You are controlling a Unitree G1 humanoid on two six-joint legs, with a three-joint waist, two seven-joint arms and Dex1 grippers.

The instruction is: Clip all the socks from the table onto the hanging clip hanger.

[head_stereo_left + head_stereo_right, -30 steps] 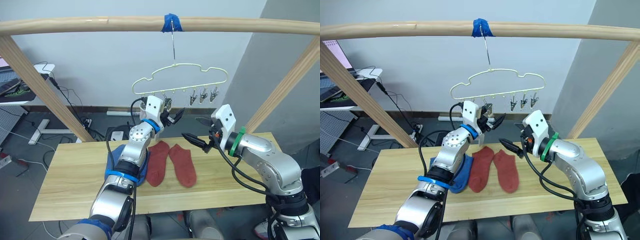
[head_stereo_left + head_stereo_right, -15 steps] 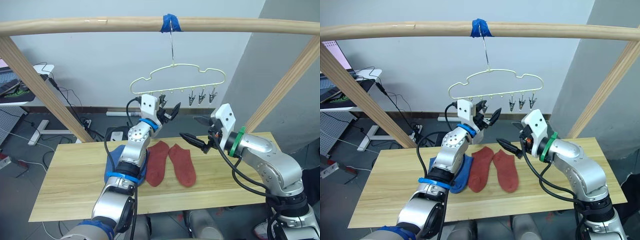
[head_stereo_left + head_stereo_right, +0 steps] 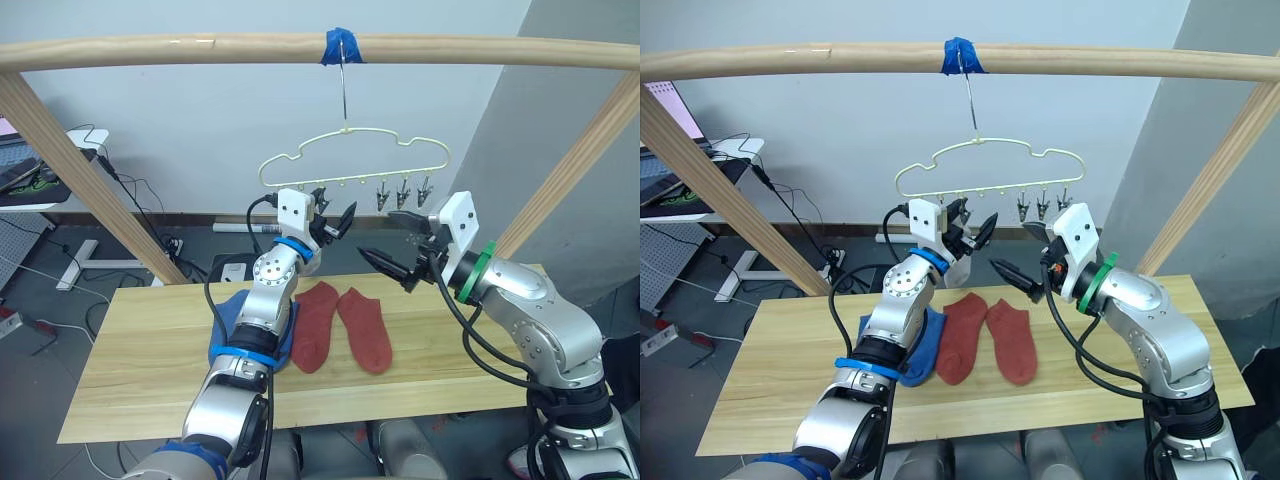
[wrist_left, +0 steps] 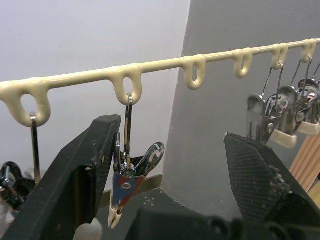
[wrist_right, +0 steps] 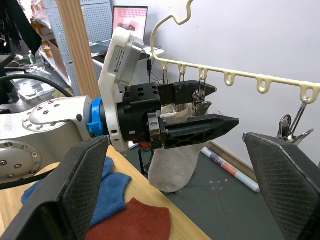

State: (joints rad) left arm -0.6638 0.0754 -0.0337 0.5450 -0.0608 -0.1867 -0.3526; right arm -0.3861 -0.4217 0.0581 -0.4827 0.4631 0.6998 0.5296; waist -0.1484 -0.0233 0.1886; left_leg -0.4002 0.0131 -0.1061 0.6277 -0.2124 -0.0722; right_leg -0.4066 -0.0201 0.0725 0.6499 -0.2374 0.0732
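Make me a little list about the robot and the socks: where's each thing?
clip hanger: hangs by its hook from the wooden pole
left gripper: open, raised to the hanger, one clip between its fingers
right gripper: open, in the air beside the left one
grey sock: hangs below the hanger's clips
red socks: two, flat on the table, side by side
blue sock: on the table, partly hidden by the left arm

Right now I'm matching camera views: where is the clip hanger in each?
Left eye: clip hanger upper centre, below the blue tape.
Right eye: likewise upper centre.
Left wrist: its looped bar, just past the left pincer.
Right wrist: its bar, over that pincer.
Shared landmark: the bunched clips.
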